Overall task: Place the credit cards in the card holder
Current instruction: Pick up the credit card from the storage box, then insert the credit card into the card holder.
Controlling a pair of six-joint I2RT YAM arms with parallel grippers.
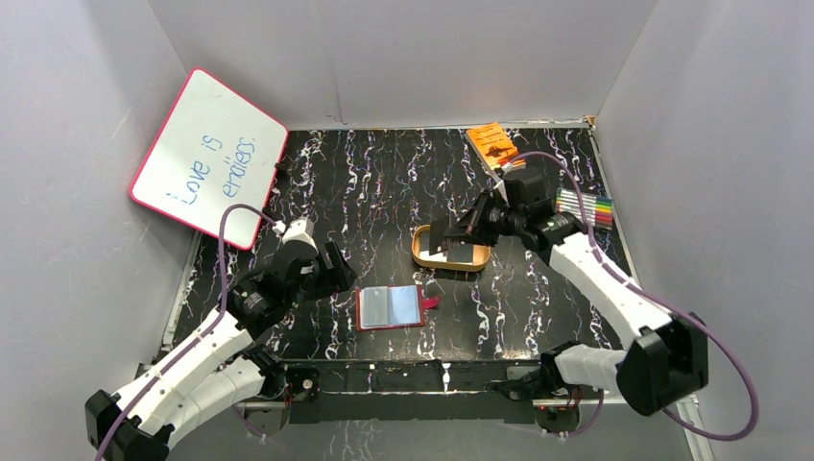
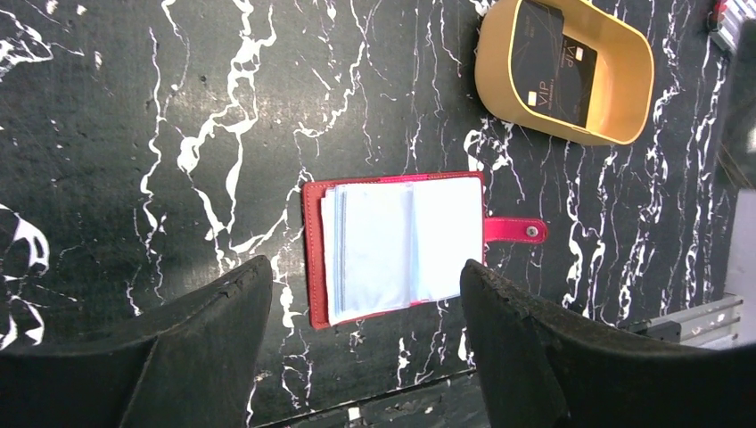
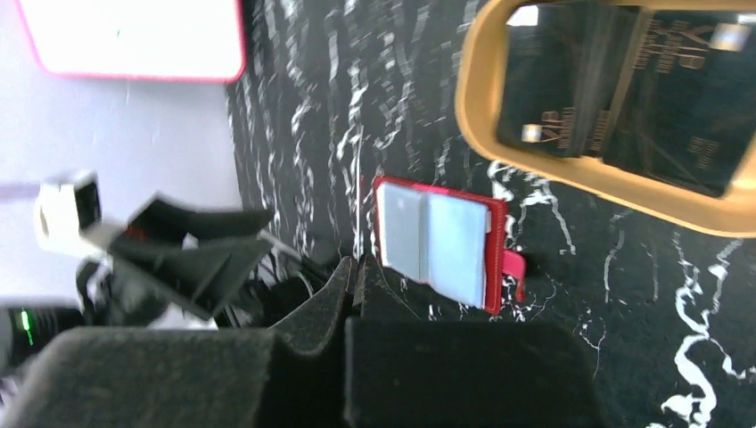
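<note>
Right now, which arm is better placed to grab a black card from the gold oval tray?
Probably right: right gripper, shut, hangs at the gold tray of black cards; left gripper, open, faces the red card holder.

1. The open card holder (image 1: pixel 392 307) lies flat with free room above its pages. The left gripper (image 1: pixel 338 271), jaws wide, crowds its left edge.
2. Bare table runs between the holder and the gold tray (image 1: pixel 419 254).
3. The right gripper (image 1: pixel 451 230), closed, and its arm hang over the tray's far and right sides.
4. Markers (image 1: pixel 584 206) and an orange book (image 1: pixel 492 144) occupy the far right. A whiteboard (image 1: pixel 206 158) leans at the far left.
</note>
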